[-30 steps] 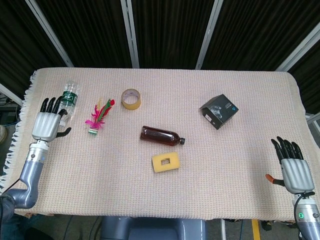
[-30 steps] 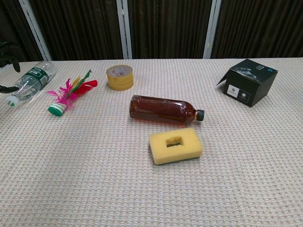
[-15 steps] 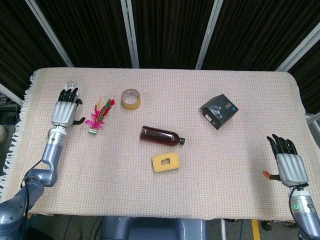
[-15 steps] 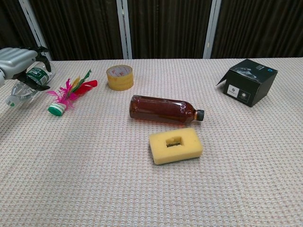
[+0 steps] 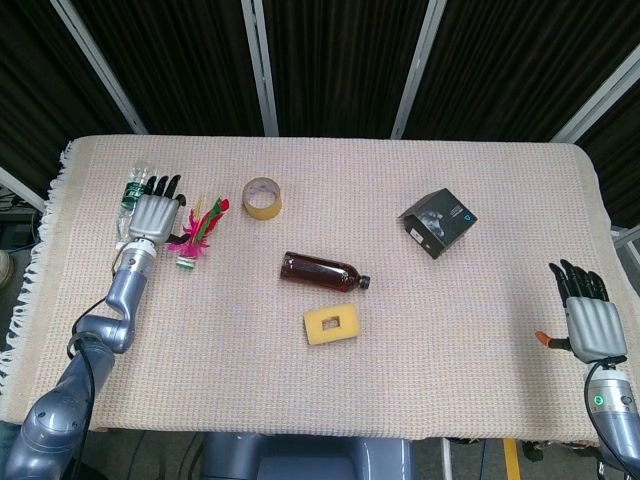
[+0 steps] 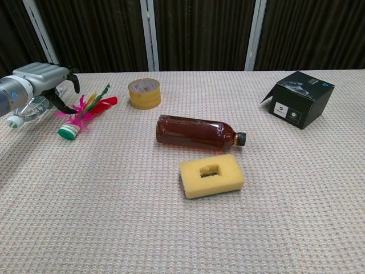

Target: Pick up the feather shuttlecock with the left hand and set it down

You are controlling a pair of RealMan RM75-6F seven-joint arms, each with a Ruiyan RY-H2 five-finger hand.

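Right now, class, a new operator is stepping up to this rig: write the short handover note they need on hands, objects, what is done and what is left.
Left hand: open, holds nothing, just left of the feather shuttlecock, above the clear water bottle.
Right hand: open and idle at the table's near right edge.
Shuttlecock: lying on the tablecloth, green base toward the robot, feathers pointing to the tape roll.
Done: approach only; nothing grasped.
Left: grip the shuttlecock with the left hand, lift it, set it down.

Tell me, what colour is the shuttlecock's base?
Green, on the shuttlecock; clearest in the chest view.
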